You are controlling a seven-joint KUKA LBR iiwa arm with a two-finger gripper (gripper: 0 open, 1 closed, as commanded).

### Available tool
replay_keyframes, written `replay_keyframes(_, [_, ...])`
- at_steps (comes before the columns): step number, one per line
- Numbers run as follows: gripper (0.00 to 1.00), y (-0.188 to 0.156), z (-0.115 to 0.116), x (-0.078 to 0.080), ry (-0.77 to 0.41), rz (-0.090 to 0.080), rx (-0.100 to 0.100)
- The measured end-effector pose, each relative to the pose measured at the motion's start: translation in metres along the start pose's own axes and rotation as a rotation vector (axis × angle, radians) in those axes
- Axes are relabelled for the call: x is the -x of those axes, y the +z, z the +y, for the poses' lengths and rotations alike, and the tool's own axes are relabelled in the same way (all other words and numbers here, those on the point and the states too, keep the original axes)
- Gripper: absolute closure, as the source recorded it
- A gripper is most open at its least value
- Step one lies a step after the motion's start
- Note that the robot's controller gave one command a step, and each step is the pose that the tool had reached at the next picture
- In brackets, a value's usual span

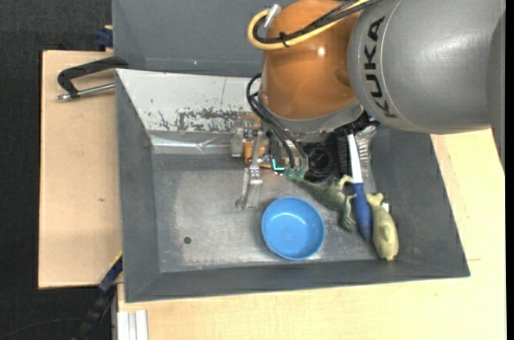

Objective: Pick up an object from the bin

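Observation:
My gripper [250, 187] hangs below the orange wrist cover, low over the bin floor near the middle. It stands just left of and above a round blue bowl [292, 227], which lies open side up by the front wall. Nothing shows in the gripper. To its right a dark green thing [326, 190] lies partly under the wrist. A brush with a blue and white handle [359, 198] lies just right of the green thing.
An olive-yellow figure [386, 234] lies at the front right beside the brush. A black thing [320, 162] sits half hidden under the arm. The arm and its cover hide the bin's back right part. Bare floor lies to the gripper's left.

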State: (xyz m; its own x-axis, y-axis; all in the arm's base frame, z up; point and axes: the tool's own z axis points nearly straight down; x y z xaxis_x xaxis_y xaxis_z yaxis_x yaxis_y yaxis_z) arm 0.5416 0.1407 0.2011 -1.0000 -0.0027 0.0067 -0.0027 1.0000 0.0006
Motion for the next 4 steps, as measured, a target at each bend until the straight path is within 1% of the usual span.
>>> replay_keyframes(1, [0.0,0.06,-0.095,0.006,-0.052,-0.002,-0.004])
replay_keyframes(2, [0.0,0.132,-0.096,0.004,-0.264,-0.002,0.0])
replay_keyframes(3, [1.0,0.13,-0.096,0.005,-0.263,-0.007,0.0])
replay_keyframes(4, [1.0,-0.014,-0.08,0.002,-0.145,-0.022,0.001])
